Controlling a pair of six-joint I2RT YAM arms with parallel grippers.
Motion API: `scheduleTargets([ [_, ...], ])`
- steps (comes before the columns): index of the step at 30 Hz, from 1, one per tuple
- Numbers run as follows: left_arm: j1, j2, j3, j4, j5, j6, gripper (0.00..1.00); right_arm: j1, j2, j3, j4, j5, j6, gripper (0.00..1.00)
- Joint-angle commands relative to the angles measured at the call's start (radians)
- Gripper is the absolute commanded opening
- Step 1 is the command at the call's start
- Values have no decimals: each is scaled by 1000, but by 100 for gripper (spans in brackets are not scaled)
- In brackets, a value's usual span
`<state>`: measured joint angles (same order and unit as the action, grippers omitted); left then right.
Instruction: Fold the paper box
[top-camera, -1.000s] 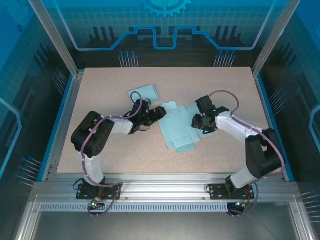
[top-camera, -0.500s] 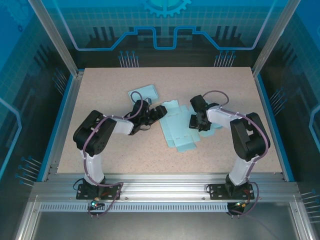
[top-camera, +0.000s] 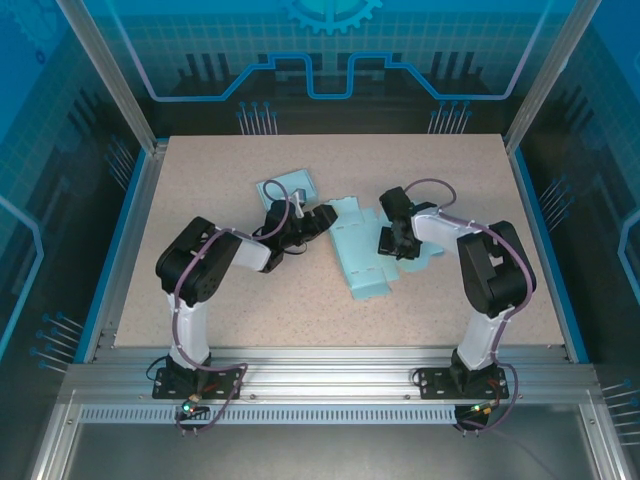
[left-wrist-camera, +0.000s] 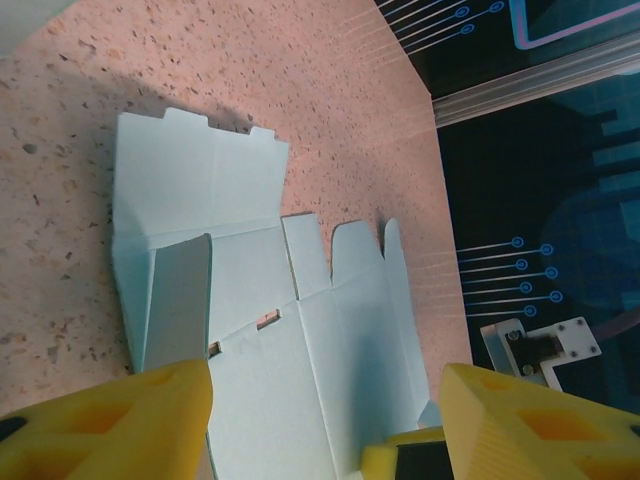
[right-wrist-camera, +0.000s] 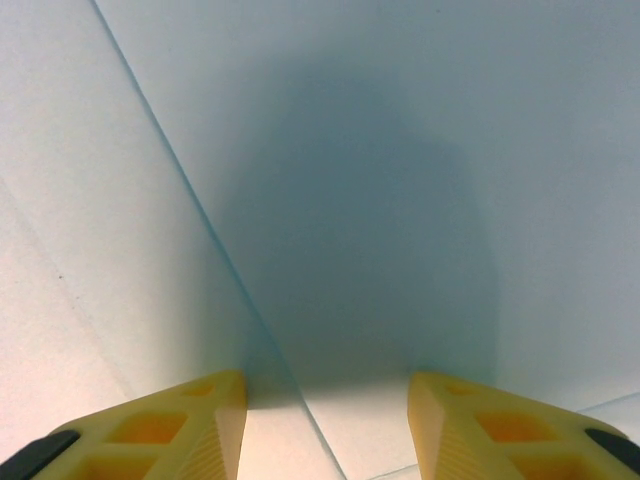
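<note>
The paper box (top-camera: 362, 262) is a pale blue die-cut blank lying mostly flat at the table's middle. My left gripper (top-camera: 322, 220) sits at its left edge, low over the sheet. In the left wrist view the paper box (left-wrist-camera: 330, 340) spreads between my left gripper's (left-wrist-camera: 325, 430) wide-apart yellow fingers (left-wrist-camera: 110, 420), and one side flap (left-wrist-camera: 180, 300) stands up beside the left finger. My right gripper (top-camera: 390, 243) is down on the blank's right part. Its wrist view has the sheet (right-wrist-camera: 380, 150) very close, a crease running diagonally, and the right gripper (right-wrist-camera: 325, 430) open with nothing clamped.
A second, smaller pale blue paper piece (top-camera: 288, 185) lies behind my left gripper. The speckled table (top-camera: 250, 310) has blue side rails and aluminium posts around it; bare surface stretches in front of the blank and to both sides.
My right arm has come down onto the blank's right side. The blank's left flap has lifted and the sheet looks narrower. My left gripper's jaws have drawn in a little.
</note>
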<state>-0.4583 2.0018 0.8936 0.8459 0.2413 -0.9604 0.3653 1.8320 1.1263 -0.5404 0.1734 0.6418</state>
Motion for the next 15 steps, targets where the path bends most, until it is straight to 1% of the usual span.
scheduleTargets([
  [1,-17,14,39,-168,3,48,63,-2,44,3,23,-67,-7,48],
  [3,-21,7,57,-277,-27,85,64,-3,44,3,23,-66,-8,48],
  [7,-22,2,60,-354,-50,88,64,-6,40,3,23,-68,-11,48],
  [11,-35,-26,73,-474,-117,119,63,-7,35,4,22,-69,-11,48],
  [13,-41,-35,86,-516,-131,136,56,-7,33,4,20,-69,-11,48],
  [15,-47,-39,94,-535,-139,149,46,-8,28,6,18,-69,-11,48],
])
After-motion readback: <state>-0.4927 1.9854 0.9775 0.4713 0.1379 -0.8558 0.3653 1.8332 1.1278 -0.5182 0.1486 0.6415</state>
